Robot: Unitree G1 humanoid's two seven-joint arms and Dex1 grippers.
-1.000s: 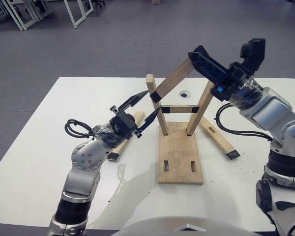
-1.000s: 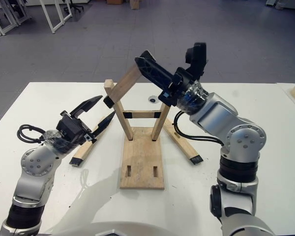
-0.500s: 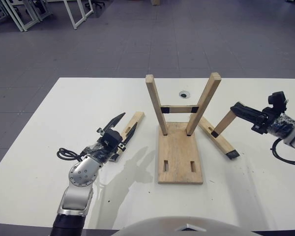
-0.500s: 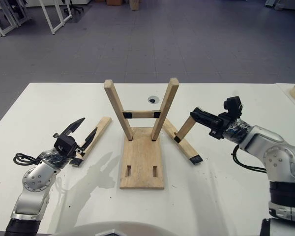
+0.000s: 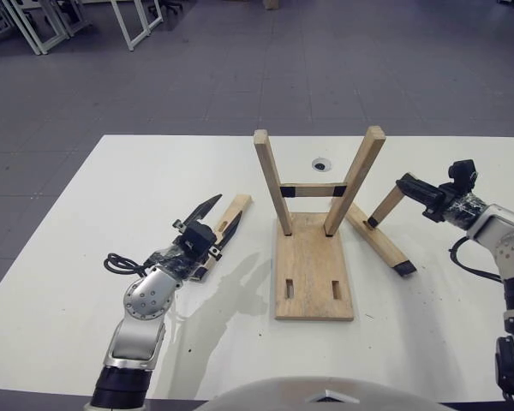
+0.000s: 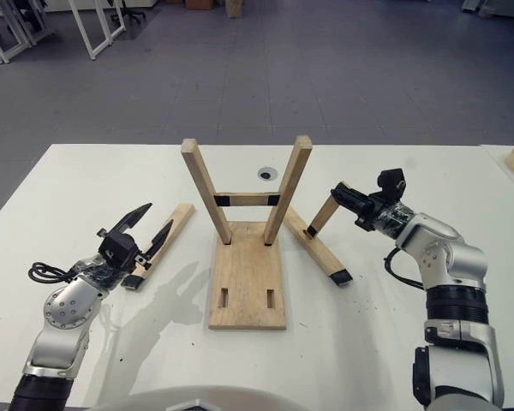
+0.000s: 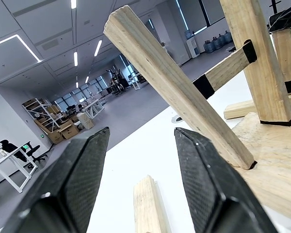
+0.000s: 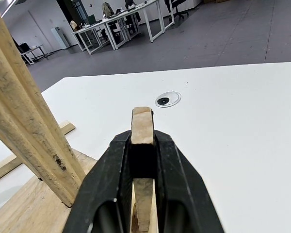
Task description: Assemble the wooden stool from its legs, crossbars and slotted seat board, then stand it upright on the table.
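Four legs (image 5: pixel 272 181), two crossbars (image 5: pixel 313 190), one slotted seat board (image 5: pixel 313 274)

You have no lettering, number or label to read here. The seat board (image 5: pixel 313 257) and the black bands (image 5: pixel 287 190) at its twelve o'clock look plain.

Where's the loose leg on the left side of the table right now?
In the eye views the loose leg lies flat on the table, left of the seat board, beside the open left gripper.
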